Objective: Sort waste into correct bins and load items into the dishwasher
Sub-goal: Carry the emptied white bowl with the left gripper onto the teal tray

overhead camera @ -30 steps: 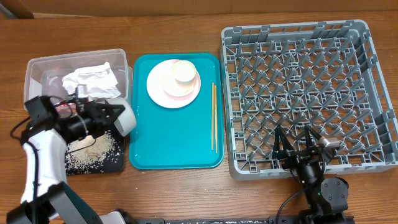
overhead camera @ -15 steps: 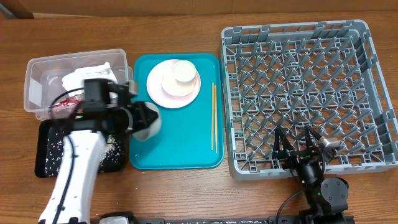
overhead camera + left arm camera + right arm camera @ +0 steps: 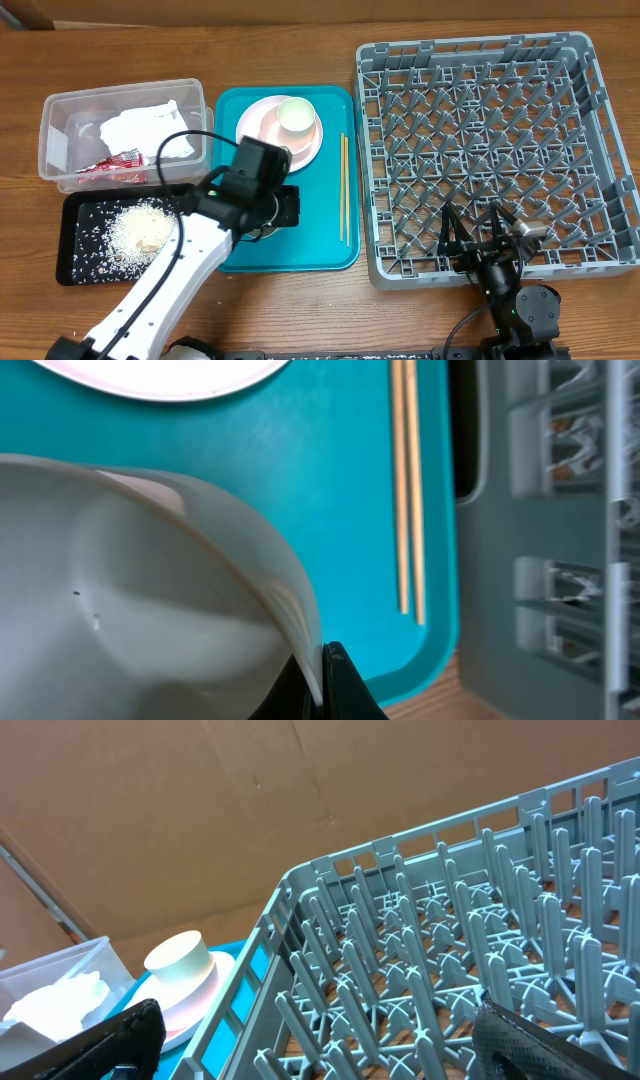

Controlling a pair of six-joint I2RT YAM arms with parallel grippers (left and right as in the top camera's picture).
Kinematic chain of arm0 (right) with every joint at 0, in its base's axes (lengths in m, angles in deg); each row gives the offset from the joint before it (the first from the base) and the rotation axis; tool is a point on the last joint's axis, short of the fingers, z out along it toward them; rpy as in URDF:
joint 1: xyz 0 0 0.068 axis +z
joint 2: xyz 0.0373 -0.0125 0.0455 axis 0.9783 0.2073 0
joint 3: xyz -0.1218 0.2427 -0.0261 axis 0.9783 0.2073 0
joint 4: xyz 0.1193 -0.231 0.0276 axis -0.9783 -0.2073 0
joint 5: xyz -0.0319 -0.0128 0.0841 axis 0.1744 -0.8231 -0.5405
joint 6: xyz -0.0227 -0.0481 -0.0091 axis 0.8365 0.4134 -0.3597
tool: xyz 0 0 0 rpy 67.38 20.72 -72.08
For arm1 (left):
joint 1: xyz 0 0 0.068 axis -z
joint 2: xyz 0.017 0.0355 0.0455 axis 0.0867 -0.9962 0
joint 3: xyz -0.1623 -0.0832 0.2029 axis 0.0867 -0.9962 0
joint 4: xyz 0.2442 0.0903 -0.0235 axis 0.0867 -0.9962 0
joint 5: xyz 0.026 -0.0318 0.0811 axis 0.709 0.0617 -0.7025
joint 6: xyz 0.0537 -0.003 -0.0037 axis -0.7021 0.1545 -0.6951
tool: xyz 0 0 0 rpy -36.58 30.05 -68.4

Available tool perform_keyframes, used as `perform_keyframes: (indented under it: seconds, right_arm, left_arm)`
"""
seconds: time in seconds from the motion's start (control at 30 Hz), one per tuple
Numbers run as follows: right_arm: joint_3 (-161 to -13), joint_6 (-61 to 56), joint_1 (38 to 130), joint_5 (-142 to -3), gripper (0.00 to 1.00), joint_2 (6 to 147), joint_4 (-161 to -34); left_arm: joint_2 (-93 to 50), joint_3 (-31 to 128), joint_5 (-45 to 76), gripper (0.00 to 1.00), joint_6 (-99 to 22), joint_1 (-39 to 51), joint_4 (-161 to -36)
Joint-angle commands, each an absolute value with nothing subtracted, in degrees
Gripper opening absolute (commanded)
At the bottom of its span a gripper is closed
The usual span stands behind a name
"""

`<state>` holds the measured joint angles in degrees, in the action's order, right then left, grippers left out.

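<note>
- Presently, the left arm is stretched from the table's near left corner diagonally up to the teal tray. Its wrist is bent over the tray's left half.
- The left gripper is clamped on the rim of the grey bowl, whose thin wall is pinched between the two dark fingers.
- Whether the bowl rests on the tray or is held just above it cannot be told.
- The right arm is set low at the near edge of the dish rack. The right gripper is spread wide, with only the rack's pegs seen past its fingers.
- The gripped bowl is found over the tray, on the near side of the stacked plates and the cup. It is left of the chopsticks, which are laid along the tray's right edge.
- A band of open teal surface is left between the bowl and the chopsticks.
- The rack's raised grey wall is set just right of the tray, apart from it by a narrow strip of table.
- The napkin and the red packet are lying in the clear tub. Rice is heaped and scattered in the black tray, just left of the arm.
</note>
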<state>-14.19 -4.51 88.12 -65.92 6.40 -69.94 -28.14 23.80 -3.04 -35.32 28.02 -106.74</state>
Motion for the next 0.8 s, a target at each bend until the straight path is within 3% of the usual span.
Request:
perform_keyframes:
  seconds: [0.0, 0.43, 0.67, 0.77]
  right_arm:
    - [-13.6, -4.4, 87.7, -65.9, 1.0, 5.9, -69.6]
    - [-13.6, -4.4, 87.7, -65.9, 1.0, 5.9, -69.6]
    - [-13.6, -4.4, 87.7, -65.9, 1.0, 5.9, -69.6]
    - [-13.6, -4.4, 87.7, -65.9, 1.0, 5.9, -69.6]
  left_arm:
    - [-30.6, 25.3, -9.7, 0.04, -33.4, 29.5, -106.6]
    - [-37.8, 25.3, -12.1, 0.06, -33.2, 29.8, -103.2]
    - [-37.8, 25.3, -15.2, 0.39, -33.2, 29.8, -103.3]
    - [-37.8, 25.3, -14.9, 0.42, -33.2, 29.8, -103.2]
